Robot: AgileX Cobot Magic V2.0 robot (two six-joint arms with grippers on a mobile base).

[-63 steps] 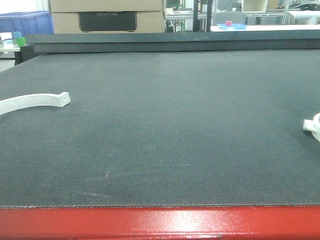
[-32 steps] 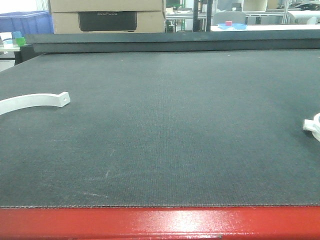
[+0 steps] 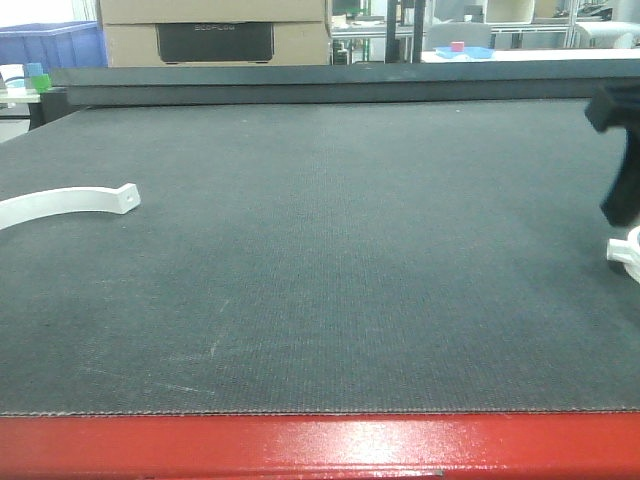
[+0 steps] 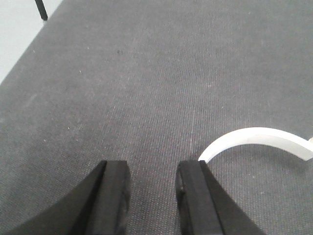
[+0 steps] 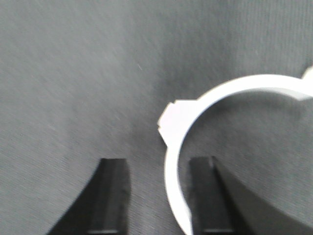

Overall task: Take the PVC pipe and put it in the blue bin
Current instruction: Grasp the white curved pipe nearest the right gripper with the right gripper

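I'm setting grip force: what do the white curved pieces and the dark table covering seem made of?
White curved pieces: likely rigid plastic, PVC per the task; smooth, evenly white, faintly glossy. Table covering: probably grey felt or woven mat; fine ribbed weave, matte.

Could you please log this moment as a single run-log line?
stage: pre-grasp | right tool open over white ring | left tool open beside white arc | nothing held
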